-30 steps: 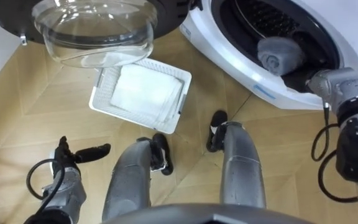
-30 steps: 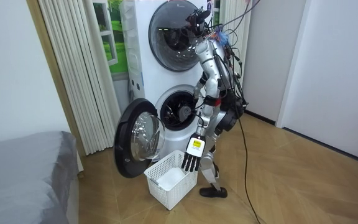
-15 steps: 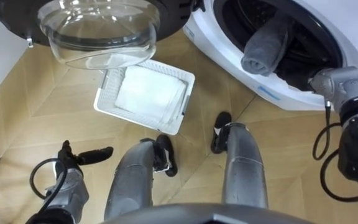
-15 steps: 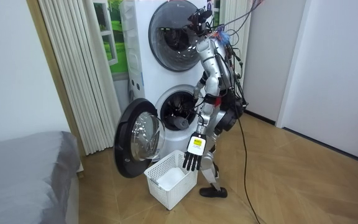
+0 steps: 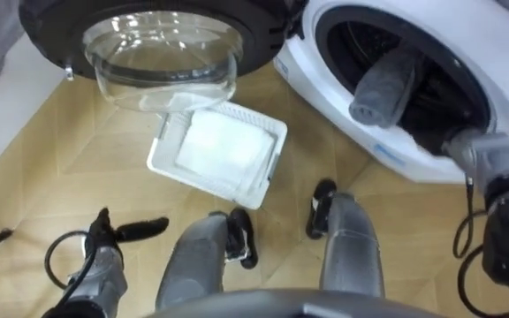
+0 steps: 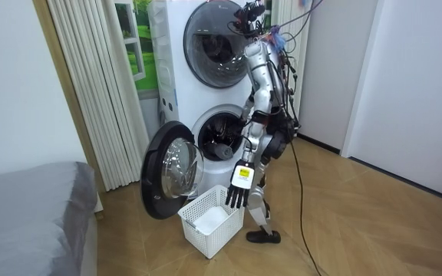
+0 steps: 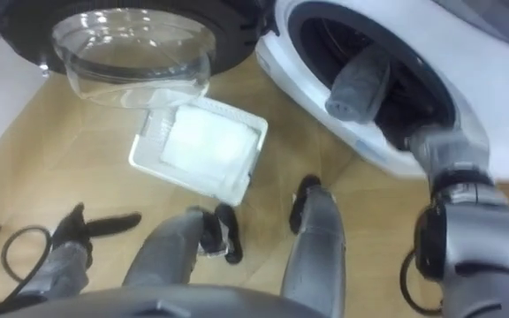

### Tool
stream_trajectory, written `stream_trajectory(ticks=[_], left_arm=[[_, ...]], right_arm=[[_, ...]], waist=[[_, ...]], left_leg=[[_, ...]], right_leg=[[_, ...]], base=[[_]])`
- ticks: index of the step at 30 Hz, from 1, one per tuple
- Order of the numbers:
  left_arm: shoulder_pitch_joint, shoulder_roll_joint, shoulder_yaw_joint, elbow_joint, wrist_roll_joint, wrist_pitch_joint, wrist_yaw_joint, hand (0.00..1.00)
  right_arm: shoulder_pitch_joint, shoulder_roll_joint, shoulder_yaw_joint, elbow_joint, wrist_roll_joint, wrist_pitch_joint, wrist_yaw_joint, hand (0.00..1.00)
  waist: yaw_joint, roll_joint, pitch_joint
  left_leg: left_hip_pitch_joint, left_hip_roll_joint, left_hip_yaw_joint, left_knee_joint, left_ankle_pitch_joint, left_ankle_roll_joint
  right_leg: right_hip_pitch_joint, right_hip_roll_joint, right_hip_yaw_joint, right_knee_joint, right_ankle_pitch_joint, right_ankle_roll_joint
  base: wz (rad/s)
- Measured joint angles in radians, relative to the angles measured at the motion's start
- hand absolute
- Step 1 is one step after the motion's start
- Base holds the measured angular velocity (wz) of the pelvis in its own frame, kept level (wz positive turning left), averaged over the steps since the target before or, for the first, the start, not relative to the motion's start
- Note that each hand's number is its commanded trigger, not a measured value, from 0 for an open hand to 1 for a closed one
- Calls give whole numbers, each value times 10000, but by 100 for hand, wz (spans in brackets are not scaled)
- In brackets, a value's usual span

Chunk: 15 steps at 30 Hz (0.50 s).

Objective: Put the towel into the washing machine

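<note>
One hand, the left hand, hangs with straight fingers near the white basket, probably just out of the way. Farther off, the right arm reaches over the front rim of the washing machine; the right hand is hidden there, so I cannot tell its grasp. Rolled into a thick grey bundle, the towel stands tilted in the drum's mouth, seemingly only partway in.

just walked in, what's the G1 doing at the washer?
It stands at the open washing machine with its right arm reaching into the drum, where a rolled grey towel leans in the opening. The hand is hidden inside, so any grip on the towel can't be told. The left hand hangs open at its side. A white basket sits on the floor by the swung-open door.
</note>
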Motion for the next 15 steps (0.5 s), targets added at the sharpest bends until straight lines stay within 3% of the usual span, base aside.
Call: stream_trajectory(ticks=[3, 6, 7, 8, 10, 13, 15], left_arm=[[54, 11, 531, 257, 172, -30, -230, 0], [295, 42, 557, 428, 184, -26, -369, 0], [368, 44, 558, 482, 199, -31, -472, 0], [392, 49, 564, 582, 200, -44, -513, 0], [693, 151, 579, 881, 654, -102, -708, 0], [1143, 343, 673, 1204, 889, -77, -884, 0], [1266, 333, 695, 1332, 918, -72, -989, 0]], right_arm=[[1144, -5, 8, -333, -1435, -124, 670, 0], [2095, 145, 310, -378, -3212, -423, 1018, 0], [2514, 172, 315, -178, -4011, -589, 1098, 0], [2764, 175, 315, -106, -4406, -671, 1117, 0], [3817, 205, 331, -13, -6159, -1161, 1133, 0], [4995, 387, 713, -72, -7479, -1695, 1133, 0], [5526, 625, 830, -51, -7930, -1746, 1106, 0]], waist=[[195, 23, -31], [143, 33, -108], [84, 36, -206], [91, 23, -254], [80, -100, -447], [138, -255, -528], [84, -291, -536]], left_leg=[[755, 19, -37, -555, 27, -47], [1687, 2, -140, -1284, 86, -118], [2045, 12, -268, -1582, 143, -161], [2246, 16, -293, -1740, 161, -188], [3077, 92, -280, -2289, 222, -294], [4123, 245, -207, -2894, 323, -470], [4643, 361, -192, -3255, 362, -538]], right_leg=[[805, 173, -49, -529, 41, 126], [1753, 297, -212, -1161, 74, 228], [2200, 373, -372, -1482, 94, 270], [2425, 422, -430, -1649, 103, 283], [3269, 672, -514, -2233, 120, 313], [4382, 1053, -528, -3042, 169, 351], [4901, 1243, -554, -3413, 174, 349]], base=[[-4], [-2], [15], [11], [-8], [-18], [-9]])
